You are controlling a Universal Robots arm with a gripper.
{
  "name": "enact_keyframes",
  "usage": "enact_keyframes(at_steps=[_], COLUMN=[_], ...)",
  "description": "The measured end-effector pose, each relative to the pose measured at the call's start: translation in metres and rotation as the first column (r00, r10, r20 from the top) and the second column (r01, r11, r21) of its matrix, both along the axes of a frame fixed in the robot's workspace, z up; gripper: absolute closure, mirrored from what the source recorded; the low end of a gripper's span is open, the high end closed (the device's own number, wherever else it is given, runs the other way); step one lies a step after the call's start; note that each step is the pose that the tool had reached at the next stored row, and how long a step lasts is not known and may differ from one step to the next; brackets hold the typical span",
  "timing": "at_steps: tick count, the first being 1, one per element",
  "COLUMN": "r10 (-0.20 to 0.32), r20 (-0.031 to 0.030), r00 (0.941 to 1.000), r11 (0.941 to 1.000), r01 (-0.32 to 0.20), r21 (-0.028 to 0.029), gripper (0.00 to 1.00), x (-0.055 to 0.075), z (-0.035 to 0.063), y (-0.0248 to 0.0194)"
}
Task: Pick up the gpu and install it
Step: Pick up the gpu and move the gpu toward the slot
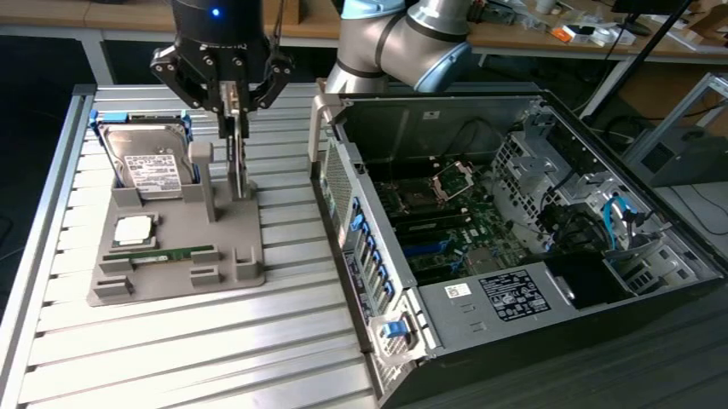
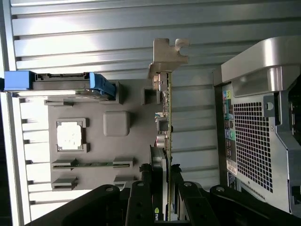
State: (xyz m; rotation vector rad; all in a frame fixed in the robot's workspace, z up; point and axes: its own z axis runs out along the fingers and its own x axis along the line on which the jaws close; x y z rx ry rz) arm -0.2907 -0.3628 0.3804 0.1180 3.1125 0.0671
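Note:
The gpu (image 1: pixel 238 166) hangs on edge, lifted out of a slot of the grey holder tray (image 1: pixel 234 274), a thin green card with its silver end bracket (image 2: pixel 168 55) at the far end. My gripper (image 1: pixel 234 109) is straight above it, its fingers (image 2: pixel 141 200) pressed on either side of the card's upper edge and black block. In the wrist view the gpu (image 2: pixel 168 127) runs edge-on between the jaws of the gripper (image 2: pixel 161 200). Its lower edge is clear of the holder.
On the same holder lie a silver hard drive (image 1: pixel 153 164) in blue rails, a CPU (image 1: pixel 133 228) and a narrow RAM stick (image 1: pixel 170 254). The open computer case (image 1: pixel 546 341) with its motherboard (image 1: pixel 455 221) lies at the exterior view's right, on the slatted metal table (image 1: pixel 228 358).

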Motion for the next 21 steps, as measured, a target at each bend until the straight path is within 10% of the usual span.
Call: enact_keyframes(at_steps=[21], r10=[0.000], r20=[0.0000], r00=[1.0000], r11=[1.0000], r01=[0.000], r21=[0.0003], gripper=[0.73], x=[0.000], z=[0.0343], y=[0.0000])
